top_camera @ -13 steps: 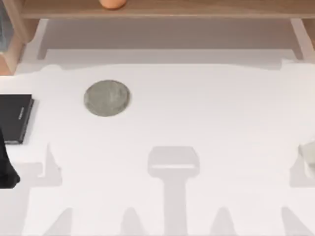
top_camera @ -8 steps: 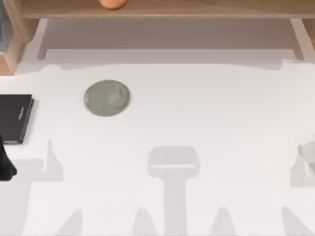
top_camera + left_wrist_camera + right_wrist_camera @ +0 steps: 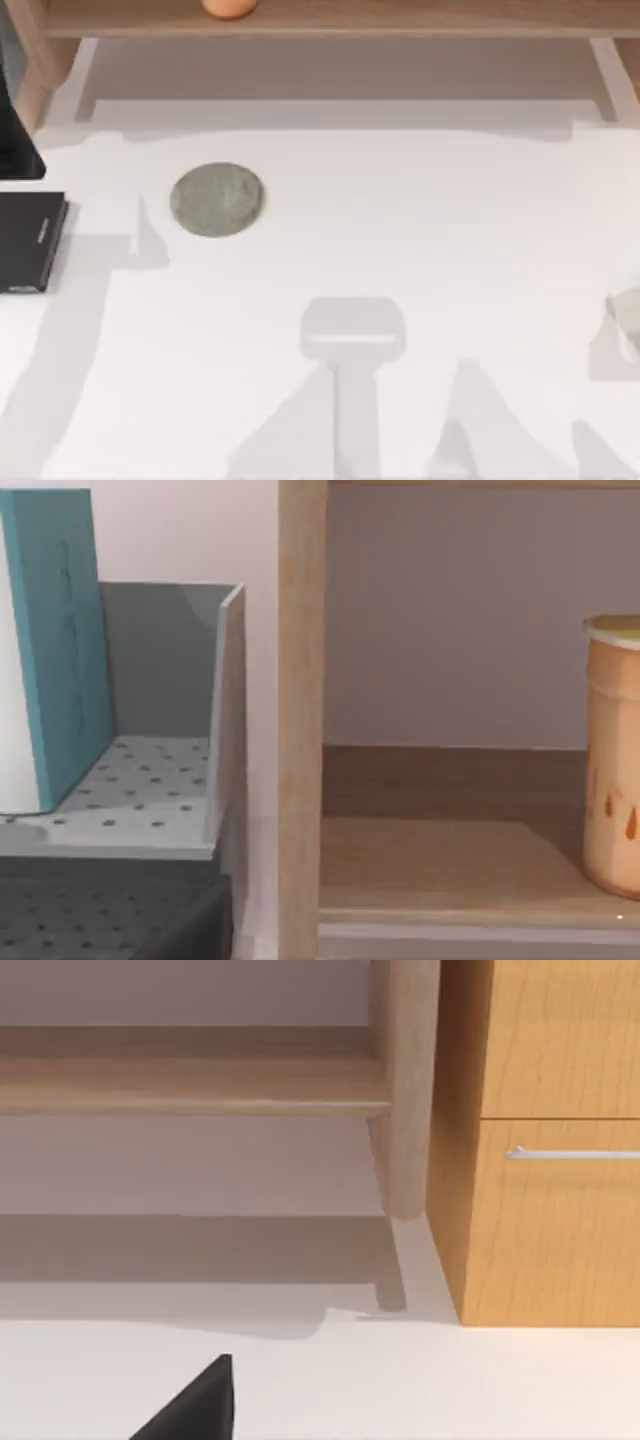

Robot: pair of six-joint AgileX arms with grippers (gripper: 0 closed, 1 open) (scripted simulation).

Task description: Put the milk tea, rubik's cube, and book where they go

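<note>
Two of the task's things are up in the furniture at the back of the table: the milk tea stands upright on the wooden shelf, lid on, and its orange lower part peeks out at the far edge in the top view. Left of it, past a wooden post, the book stands upright in a grey perforated holder, teal cover facing the post and white pages on the other side. On the white table a round grey coaster lies left of middle, with a thin black book flat at the left edge, apart from it. Another greyish disc sits at the right edge, cut off. Left arm is a dark shape at the far left, just above the black book; I honestly can't tell how its fingers stand. The right wrist view looks at a wooden cabinet with a metal drawer handle beside the shelf's leg, plus a black wedge of the right gripper low down, fingers unclear too.
</note>
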